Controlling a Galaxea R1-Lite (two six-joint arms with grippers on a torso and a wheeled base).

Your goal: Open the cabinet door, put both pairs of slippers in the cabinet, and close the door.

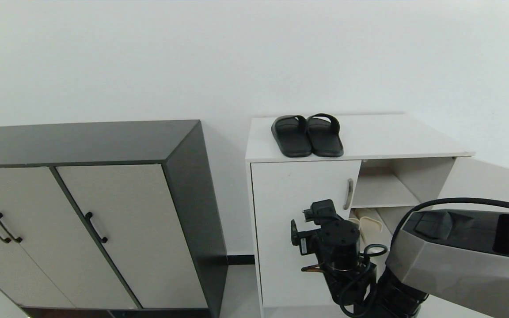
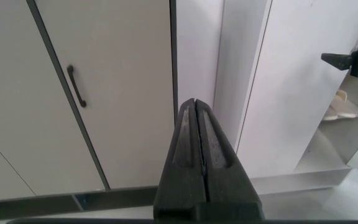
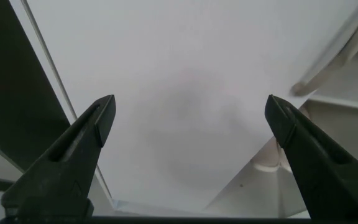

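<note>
Head view: black slippers at twelve o'clock look light, bendy; I'd pinch the straps. My right gripper gapes, left gripper clenched empty.

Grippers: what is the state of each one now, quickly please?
Left gripper: closed, holding nothing.
Right gripper: open, empty, before the cabinet door.

black slippers atop white cabinet, beige slippers inside, dark cabinet beside

1. The white cabinet carries a pair of black slippers side by side on its top, near the left front edge.
2. A lower shelf inside its open right side holds beige slippers.
3. The floor bears both this cabinet and the dark cabinet.
</note>
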